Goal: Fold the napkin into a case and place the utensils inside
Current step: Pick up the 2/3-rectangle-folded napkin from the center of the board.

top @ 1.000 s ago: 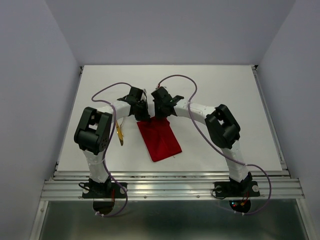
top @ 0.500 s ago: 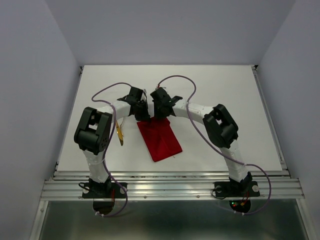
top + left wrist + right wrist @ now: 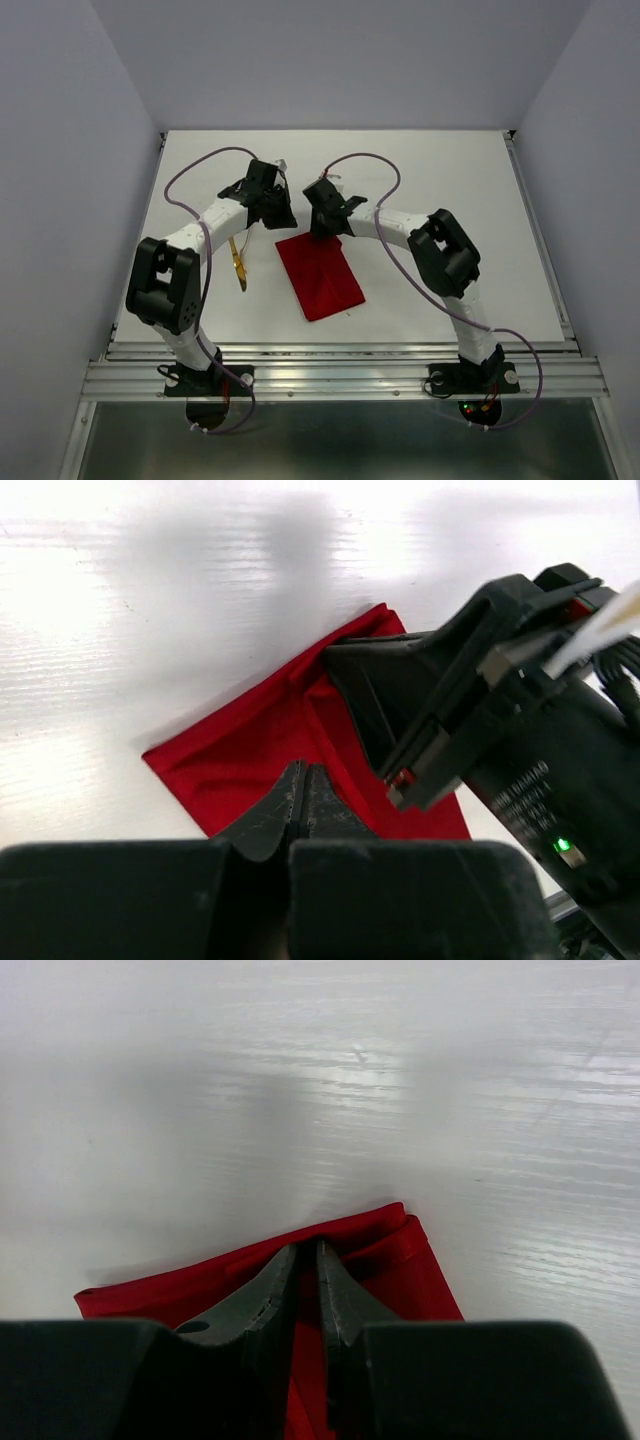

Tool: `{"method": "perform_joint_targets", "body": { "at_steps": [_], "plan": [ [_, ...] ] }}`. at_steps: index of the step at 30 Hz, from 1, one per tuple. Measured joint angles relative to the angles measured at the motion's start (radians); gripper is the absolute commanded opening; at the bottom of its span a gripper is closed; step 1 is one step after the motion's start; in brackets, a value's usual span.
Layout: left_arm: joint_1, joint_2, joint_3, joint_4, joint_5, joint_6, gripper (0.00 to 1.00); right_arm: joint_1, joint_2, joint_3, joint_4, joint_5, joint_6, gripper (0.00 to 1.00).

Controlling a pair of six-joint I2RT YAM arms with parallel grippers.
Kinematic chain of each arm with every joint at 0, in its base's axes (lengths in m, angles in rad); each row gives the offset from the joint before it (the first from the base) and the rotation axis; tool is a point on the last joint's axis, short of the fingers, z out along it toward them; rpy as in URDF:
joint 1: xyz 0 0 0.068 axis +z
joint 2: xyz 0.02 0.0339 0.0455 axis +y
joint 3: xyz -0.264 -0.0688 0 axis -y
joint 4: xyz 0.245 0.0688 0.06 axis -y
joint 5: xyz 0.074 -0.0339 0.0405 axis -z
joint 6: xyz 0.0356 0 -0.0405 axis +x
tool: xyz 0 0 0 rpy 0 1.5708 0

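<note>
**Arm:** My left end effector [image 3: 303,780] is pressed together, the two fingers meeting along a single seam with nothing between them. It hangs just beyond the far left corner of the napkin [image 3: 322,278], and the overhead view shows it apart from the cloth.

**Operator:** And your right one?

**Arm:** My right end effector [image 3: 306,1250] is down at the napkin's far edge, near the right corner. Its fingers stand close, with only a thin slit between the tips. The cloth rises in a small ridge right where the tips meet it. Whether a layer is caught in that slit, I cannot tell.

**Operator:** How does the napkin lie?

**Arm:** It lies folded into a narrow red rectangle, flat on the white desk [image 3: 440,180] between my two arms. Its long side runs from the far edge towards my bases, with the near end swung a little to the right. A crease runs along its length.

**Operator:** Any utensils in sight?

**Arm:** I can see the gold knife [image 3: 239,264]. It lies on the desk left of the napkin, apart from it and roughly parallel to its long side. Its far end is tucked under my left forearm in the overhead view. Neither end effector touches it.
</note>
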Motion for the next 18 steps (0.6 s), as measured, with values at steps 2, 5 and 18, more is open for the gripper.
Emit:
{"method": "perform_joint_targets", "body": {
  "at_steps": [2,5,18],
  "plan": [
    [0.000,-0.035,-0.006,-0.003,0.003,-0.001,0.01,-0.003,-0.006,-0.011,-0.002,0.027,0.032,0.19],
    [0.000,-0.089,-0.060,0.007,0.007,-0.005,0.01,-0.026,-0.040,-0.070,0.009,0.069,0.091,0.19],
    [-0.031,-0.168,-0.246,0.016,0.025,-0.043,0.55,-0.095,-0.332,-0.469,0.001,0.151,0.300,0.24]
  ]
}}
